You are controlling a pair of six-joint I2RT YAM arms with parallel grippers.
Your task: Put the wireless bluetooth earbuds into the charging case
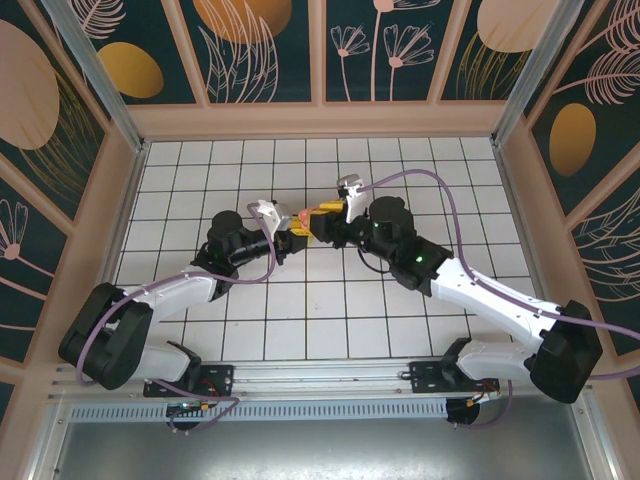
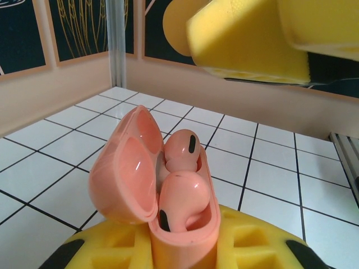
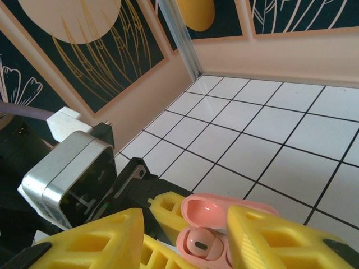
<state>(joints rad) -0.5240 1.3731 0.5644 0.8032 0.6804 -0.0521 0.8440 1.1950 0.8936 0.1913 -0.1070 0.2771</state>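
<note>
Place: we are looking into a robot test cell, a lab rig rather than a home.
Floor: we are seeing white tiles (image 1: 330, 300) with dark grid lines filling the middle of the top view.
Walls: dark panels (image 1: 265, 45) with gold discs and leaf drawings are boxing it in at the top and both sides.
Frame: aluminium posts (image 1: 95, 68) are running up the upper corners.
Machines: two white arms (image 1: 175, 292) are sitting bolted to a metal rail (image 1: 320, 375) along the bottom edge, purple cables (image 1: 432, 174) looping off them.
</note>
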